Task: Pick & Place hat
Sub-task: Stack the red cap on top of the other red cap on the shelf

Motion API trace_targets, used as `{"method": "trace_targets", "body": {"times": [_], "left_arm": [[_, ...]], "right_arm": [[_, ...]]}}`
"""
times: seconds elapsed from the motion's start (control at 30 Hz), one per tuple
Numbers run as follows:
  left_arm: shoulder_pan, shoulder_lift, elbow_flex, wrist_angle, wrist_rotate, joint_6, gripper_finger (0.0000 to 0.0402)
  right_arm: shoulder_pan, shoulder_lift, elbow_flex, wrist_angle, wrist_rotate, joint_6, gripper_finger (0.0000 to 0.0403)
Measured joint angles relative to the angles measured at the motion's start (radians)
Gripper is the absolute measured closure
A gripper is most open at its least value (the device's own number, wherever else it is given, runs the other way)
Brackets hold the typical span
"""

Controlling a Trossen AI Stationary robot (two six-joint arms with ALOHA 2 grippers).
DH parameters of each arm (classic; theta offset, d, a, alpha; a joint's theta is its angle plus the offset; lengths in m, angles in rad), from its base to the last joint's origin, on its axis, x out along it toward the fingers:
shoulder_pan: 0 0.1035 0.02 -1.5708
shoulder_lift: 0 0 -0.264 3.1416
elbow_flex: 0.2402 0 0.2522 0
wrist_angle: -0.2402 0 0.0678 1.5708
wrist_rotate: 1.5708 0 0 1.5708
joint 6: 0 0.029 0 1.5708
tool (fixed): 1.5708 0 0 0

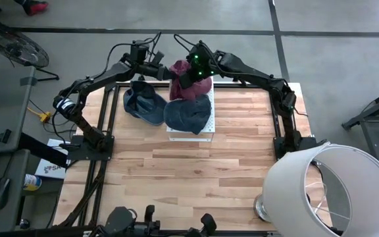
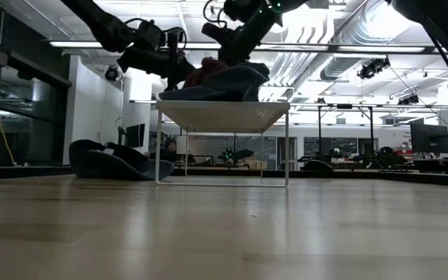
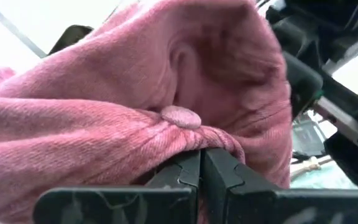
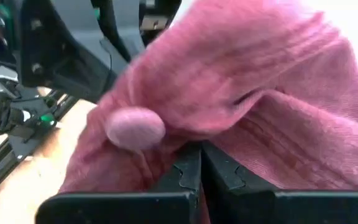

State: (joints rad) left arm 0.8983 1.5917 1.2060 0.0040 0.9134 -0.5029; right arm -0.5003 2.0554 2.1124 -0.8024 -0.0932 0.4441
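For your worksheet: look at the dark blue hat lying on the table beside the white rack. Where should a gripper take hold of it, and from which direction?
Probably from above, pinching the blue hat at a raised fold of its crown: it lies slumped and flat on the table, clear of the rack, with soft cloth edges.

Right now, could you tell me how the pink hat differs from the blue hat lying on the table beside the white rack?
The pink hat is held up over the white rack by both the left gripper and the right gripper; the blue hat lies untouched on the table. One is pink, the other dark blue. Both are soft fabric caps.
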Motion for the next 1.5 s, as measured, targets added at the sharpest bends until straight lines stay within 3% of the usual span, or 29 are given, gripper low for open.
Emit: {"method": "trace_targets", "body": {"times": [0.4,1.03,1.2,1.5], "left_arm": [[-0.002,0.000,0.000,0.000,-0.037,0.000,0.0401],[0.002,-0.001,0.000,-0.007,-0.040,0.017,0.0401],[0.032,-0.001,0.000,-0.014,0.000,0.037,0.0389],[0.146,-0.001,0.000,-0.135,0.179,0.114,0.0335]], "right_arm": [[-0.006,0.022,0.000,0.008,-0.042,-0.008,0.0403],[-0.006,-0.075,0.000,0.008,-0.038,-0.033,0.0403],[-0.006,-0.083,0.000,-0.005,-0.031,-0.041,0.0403],[-0.006,-0.083,0.000,-0.024,-0.026,-0.052,0.0403]]}}
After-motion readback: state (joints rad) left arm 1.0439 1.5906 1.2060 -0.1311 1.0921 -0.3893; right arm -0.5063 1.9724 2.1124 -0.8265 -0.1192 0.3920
